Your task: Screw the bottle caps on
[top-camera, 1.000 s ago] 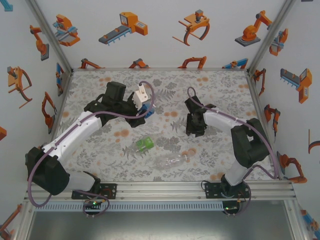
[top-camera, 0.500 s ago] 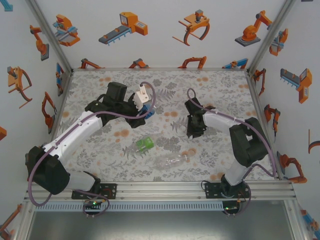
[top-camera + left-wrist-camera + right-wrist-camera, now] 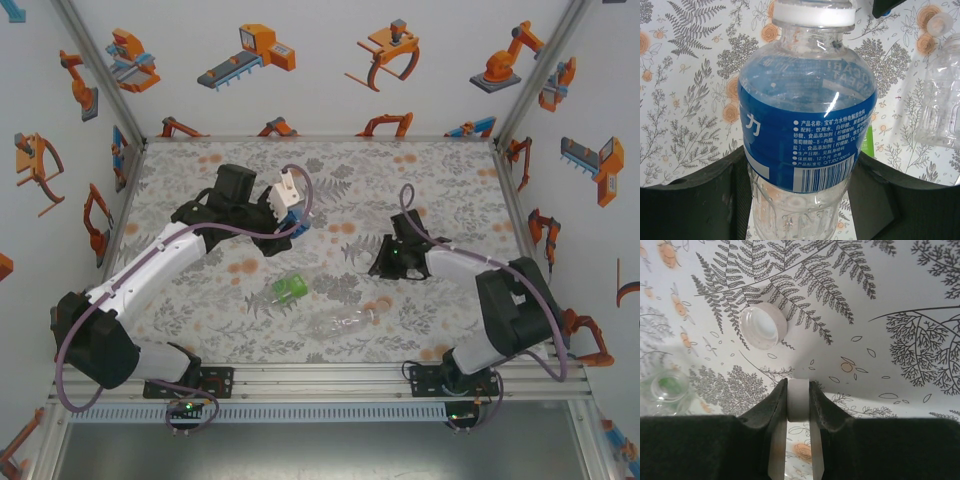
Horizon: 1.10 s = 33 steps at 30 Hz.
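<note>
Over on the left, the left gripper is clamping the blue bottle round its middle. Its jaws are standing part-open with a finger pressing each side of the label, and it is holding the bottle up off the mat. Only a white ring is sitting on that bottle's neck; its cap is off. Moving along, the green bottle is lying on the mat near the middle front. Just beside it to the right, the clear bottle is lying on its side, neck toward the right. A loose cap is resting open side up on the fern print, a little ahead of the right gripper. And on the right, that gripper has another cap edge-on between its fingertips. Its jaws are nearly closed on it, and it is hanging low over the mat, well apart from the blue bottle.
</note>
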Motion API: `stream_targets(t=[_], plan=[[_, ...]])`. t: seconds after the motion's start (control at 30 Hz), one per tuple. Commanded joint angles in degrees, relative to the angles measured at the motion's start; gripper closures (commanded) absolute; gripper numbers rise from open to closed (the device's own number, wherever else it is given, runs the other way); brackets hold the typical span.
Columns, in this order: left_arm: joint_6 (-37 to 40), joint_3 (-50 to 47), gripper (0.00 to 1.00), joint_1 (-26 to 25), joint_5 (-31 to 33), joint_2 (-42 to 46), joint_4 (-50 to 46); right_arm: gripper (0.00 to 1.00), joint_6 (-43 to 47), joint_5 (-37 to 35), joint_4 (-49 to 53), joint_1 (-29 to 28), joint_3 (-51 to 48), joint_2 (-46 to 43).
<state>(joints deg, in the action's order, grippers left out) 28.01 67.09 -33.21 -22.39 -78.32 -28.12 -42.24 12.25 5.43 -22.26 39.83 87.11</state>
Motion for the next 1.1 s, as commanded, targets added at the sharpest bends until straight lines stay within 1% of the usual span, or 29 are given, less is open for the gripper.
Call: stream_targets(t=[0.0, 0.1, 0.2, 0.37, 0.57, 0.77, 0.93, 1.07], plan=[[1.35, 1.73, 0.93, -0.63, -0.23, -0.29, -0.88, 0.72, -2.81, 3.39, -8.15, 2.23, -5.87, -2.27], [1.26, 1.73, 0.93, -0.79, -0.26, -0.25, -0.88, 0.67, -3.03, 1.81, -8.57, 3.92, -10.6, -5.2], [1.38, 1.64, 0.93, -0.83, -0.85, 0.07, -0.8, 0.65, -1.85, -2.11, -4.9, 4.08, -12.76, -9.21], [1.38, 1.56, 0.93, -0.88, -0.81, -0.01, -0.53, 0.65, 0.02, -7.7, 2.97, 4.06, -12.8, -15.18], [1.35, 1.73, 0.93, -0.87, -0.98, -0.44, -0.54, 0.56, 2.25, -9.58, 8.67, 3.94, -9.34, -18.31], [1.48, 1.65, 0.93, -0.82, -0.61, -0.65, -0.58, 0.53, 4.95, -13.4, 15.73, 3.2, -3.89, -17.49], [1.44, 1.73, 0.93, -0.88, -0.49, -1.01, -0.6, 0.51, 7.56, -16.18, 19.85, -0.17, 1.32, -13.73], [1.68, 1.82, 0.93, -0.85, -0.11, -1.08, -0.8, 0.5, 10.06, -16.97, 21.48, -2.71, 4.52, -9.39]])
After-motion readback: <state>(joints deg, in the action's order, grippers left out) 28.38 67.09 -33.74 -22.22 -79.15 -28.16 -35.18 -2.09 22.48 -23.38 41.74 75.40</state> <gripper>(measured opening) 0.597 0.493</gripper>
